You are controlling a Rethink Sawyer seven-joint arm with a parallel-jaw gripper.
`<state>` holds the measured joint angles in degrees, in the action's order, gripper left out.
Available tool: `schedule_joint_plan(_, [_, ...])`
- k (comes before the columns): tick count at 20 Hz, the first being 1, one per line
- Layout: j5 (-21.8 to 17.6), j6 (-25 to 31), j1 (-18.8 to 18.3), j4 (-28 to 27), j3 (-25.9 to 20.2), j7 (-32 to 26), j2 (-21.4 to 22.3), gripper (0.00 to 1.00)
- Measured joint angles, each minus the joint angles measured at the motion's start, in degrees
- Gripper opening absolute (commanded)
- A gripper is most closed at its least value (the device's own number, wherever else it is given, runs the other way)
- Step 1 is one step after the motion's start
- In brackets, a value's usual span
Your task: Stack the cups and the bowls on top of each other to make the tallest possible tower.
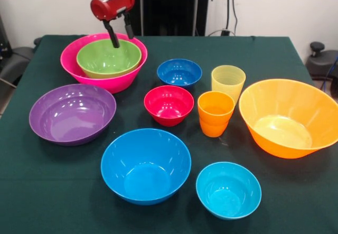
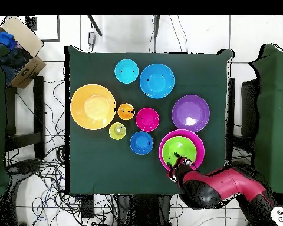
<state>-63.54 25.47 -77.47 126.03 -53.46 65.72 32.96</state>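
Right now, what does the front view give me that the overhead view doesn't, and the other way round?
Only the front view shows the gripper side-on: open, its two fingers straddling the green bowl's far rim, and how deep each bowl is.

Only the overhead view shows the arm reaching in, the cardboard box and the cables on the floor.

Both show the green bowl nested in the pink bowl, with the purple bowl and the two cups loose on the table.

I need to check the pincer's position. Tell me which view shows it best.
The front view. The pincer shows side-on, its two dark fingers apart, hanging over the green bowl nested in the pink bowl. Overhead, the arm covers most of it; only the two fingertips show, over the green bowl and at its edge.
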Motion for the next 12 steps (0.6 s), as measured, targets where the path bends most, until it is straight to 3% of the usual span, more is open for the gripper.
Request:
schedule_joint_plan(8, [-2.4, -0.3, 3.7, -6.8, 1.8, 0.0, -6.9, 1.0])
schedule_joint_plan(12, [-8.4, -2.5, 6.6, -10.6, 3.2, 0.0, -9.5, 1.0])
